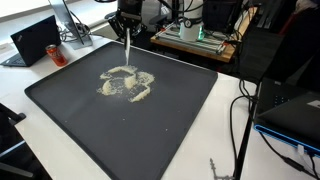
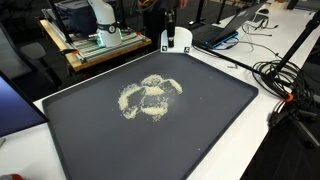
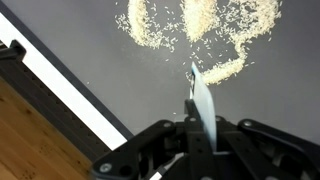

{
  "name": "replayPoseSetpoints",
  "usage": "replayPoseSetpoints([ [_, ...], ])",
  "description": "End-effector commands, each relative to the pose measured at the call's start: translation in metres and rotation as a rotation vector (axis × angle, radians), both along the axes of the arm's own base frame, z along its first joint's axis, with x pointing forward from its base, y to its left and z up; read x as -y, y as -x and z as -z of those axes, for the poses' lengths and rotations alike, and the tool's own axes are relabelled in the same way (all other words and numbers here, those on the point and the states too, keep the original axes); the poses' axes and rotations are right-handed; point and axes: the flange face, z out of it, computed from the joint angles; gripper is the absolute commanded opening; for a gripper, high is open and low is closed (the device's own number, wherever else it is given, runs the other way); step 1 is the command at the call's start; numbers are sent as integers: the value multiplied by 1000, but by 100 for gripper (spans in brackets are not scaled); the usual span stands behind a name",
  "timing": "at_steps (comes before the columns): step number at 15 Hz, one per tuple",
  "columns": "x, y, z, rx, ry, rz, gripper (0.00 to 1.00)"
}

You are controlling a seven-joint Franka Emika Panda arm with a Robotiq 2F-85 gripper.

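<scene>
**Claw pinches a white card beside scattered grains**

In an exterior view, starting at the left, an open laptop (image 1: 33,42) sits on the white table (image 1: 225,110) off the tray's corner, with an orange can (image 1: 57,54) just beside it. Next comes the gripper (image 1: 126,30), hanging over the far edge of the black tray (image 1: 170,120); its fingers are pressed together on a thin white card (image 1: 129,48), seen edge-on here and slanting down toward the tray. The card's lower end is near the pale grains (image 1: 125,82), which lie in a loose swirl about the tray's middle; whether the card touches the tray I cannot tell. Further right a wooden board (image 1: 195,38) carries electronics; black cables (image 1: 243,115) trail over the table past the tray's right side.

In an exterior view the wooden board (image 2: 95,45) stands at the left. The gripper (image 2: 170,25) and the card (image 2: 178,40), face-on with dark marks, are at the tray's far rim, and the grains (image 2: 150,97) lie in front of them. A laptop (image 2: 225,30) and tangled cables (image 2: 290,85) crowd the right.

In the wrist view a wood-coloured surface (image 3: 30,135) fills the left, then comes a strip of white table (image 3: 70,95), then the tray (image 3: 90,50). The card (image 3: 200,100) rises from the clamped gripper (image 3: 200,135), whose body hides its lower part; its tip ends just left of an arc of grains (image 3: 228,68).
</scene>
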Motion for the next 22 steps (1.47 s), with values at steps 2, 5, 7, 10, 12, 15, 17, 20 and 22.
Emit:
replayPoseSetpoints([
  [2,30,-22,-31,-116,-44,109,1],
  [5,49,-31,-45,-193,-48,173,1],
  [7,60,-39,-54,-223,-59,207,1],
  [10,77,-52,-63,-246,-88,250,1],
  [12,92,-62,-67,-260,-117,284,1],
  [15,122,-78,-67,-277,-181,347,1],
  [17,146,-87,-64,-282,-227,404,1],
  [20,187,-96,-53,-295,-314,499,1],
  [22,212,-98,-45,-296,-379,564,1],
])
